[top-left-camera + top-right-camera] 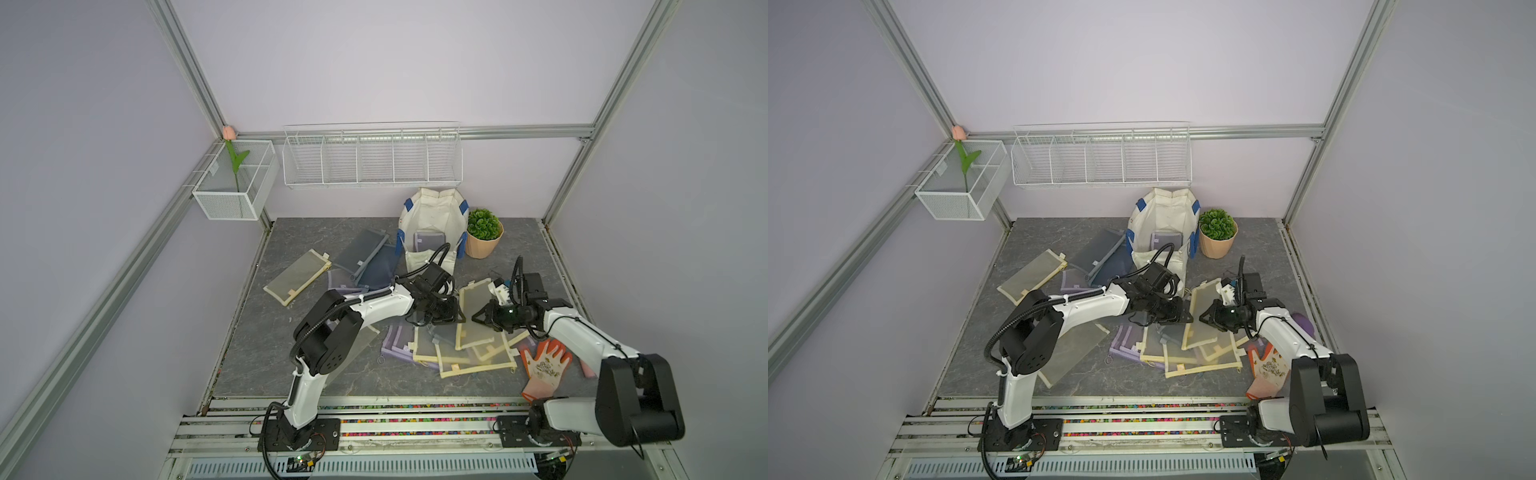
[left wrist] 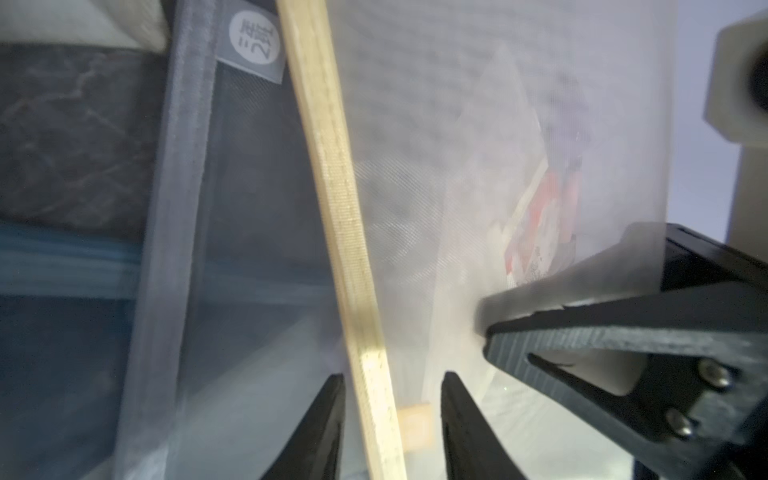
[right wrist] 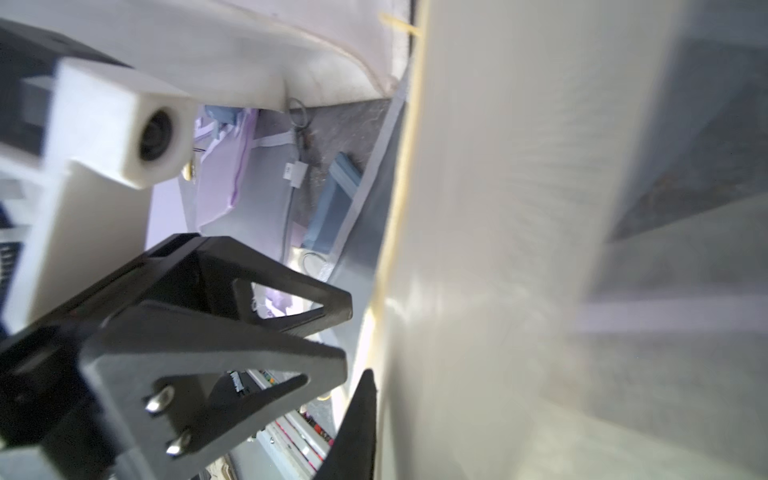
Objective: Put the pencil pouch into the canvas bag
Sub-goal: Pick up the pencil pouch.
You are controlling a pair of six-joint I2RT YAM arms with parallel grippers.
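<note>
The cream-trimmed translucent mesh pencil pouch [image 1: 476,303] stands upright above the grey marbled desk [image 1: 257,365], apart from the boxy off-white canvas bag [image 1: 432,212] with blue strap handles. The right hand [image 2: 484,324] pinches its mesh. The left hand [image 2: 392,378] straddles the trim, half spread. The left should probably clamp firmly on the trim before the pouch travels over the bag's open mouth.

A: Walls [image 1: 395,62] were plain pale lilac, evenly lit; aluminium frame posts [image 1: 190,66] rose upper left and upper right.
B: Noted. White wire rack [image 1: 372,162] hung at centre, mesh basket [image 1: 232,203] left of it; floor slab [image 1: 257,365] was grey, marbled.
</note>
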